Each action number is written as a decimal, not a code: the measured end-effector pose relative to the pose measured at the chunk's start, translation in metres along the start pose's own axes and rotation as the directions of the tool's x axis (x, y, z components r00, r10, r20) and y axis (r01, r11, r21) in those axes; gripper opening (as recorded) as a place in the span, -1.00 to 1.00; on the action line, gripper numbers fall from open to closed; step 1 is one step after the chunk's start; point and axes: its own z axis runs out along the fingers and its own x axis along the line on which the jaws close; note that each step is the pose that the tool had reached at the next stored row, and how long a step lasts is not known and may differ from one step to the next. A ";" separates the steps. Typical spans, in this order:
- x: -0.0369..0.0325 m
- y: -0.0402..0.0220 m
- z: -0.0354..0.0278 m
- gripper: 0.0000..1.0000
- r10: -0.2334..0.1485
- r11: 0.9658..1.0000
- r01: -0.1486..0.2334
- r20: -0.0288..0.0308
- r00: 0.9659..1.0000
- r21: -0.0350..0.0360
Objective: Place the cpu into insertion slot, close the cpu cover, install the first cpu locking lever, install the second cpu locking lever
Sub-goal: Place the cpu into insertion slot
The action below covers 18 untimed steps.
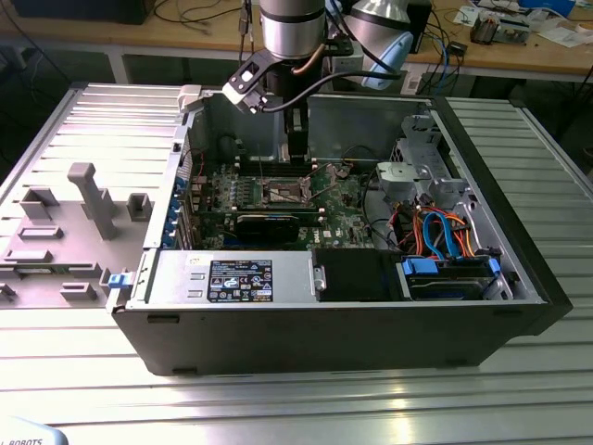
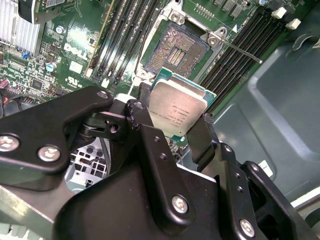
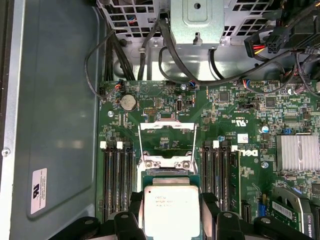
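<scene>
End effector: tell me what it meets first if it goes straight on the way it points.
Probably the open insertion slot, straight beyond the cpu the end effector holds; depth is unclear.

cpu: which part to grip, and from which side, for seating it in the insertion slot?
Grip the cpu by two opposite side edges, coming from its metal-lid side. It's a thin flat square: only the edges give a pinch, and the underside is left free for the insertion slot. The gripper holds it that way now.
</scene>
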 end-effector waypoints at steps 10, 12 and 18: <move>-0.0004 -0.0009 0.0094 0.08 0.001 1.000 -0.001 -0.015 1.000 0.000; -0.0005 -0.0011 0.0117 0.08 0.001 1.000 -0.001 -0.015 1.000 0.000; -0.0007 -0.0016 0.0166 0.08 0.001 1.000 -0.001 -0.014 1.000 0.000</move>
